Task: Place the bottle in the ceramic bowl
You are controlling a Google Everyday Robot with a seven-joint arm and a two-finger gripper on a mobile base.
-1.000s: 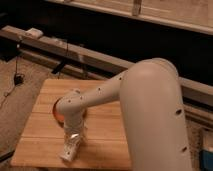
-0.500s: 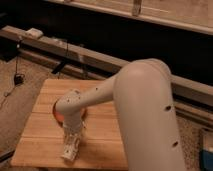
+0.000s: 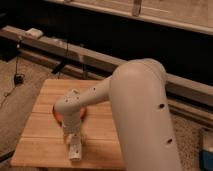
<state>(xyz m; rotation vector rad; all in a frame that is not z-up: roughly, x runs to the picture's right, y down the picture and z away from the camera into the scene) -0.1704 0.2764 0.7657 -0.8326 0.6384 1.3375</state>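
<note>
The ceramic bowl (image 3: 56, 114) is orange-red and sits on the wooden table (image 3: 39, 136), mostly hidden behind my wrist. Only slivers of it show on either side. My gripper (image 3: 75, 149) points down just in front of the bowl, low over the table near its front edge. A whitish boxy shape sits at the gripper's tip. I cannot tell whether it is the bottle or part of the gripper. No separate bottle shows elsewhere on the table.
My bulky arm (image 3: 142, 115) fills the right half of the view and hides the table's right side. A long ledge (image 3: 75, 51) runs behind the table. A cable and a small dark object (image 3: 18, 78) lie on the carpet at left.
The gripper has shifted slightly to the right, staying low in front of the bowl. The upper arm has swung further into view.
</note>
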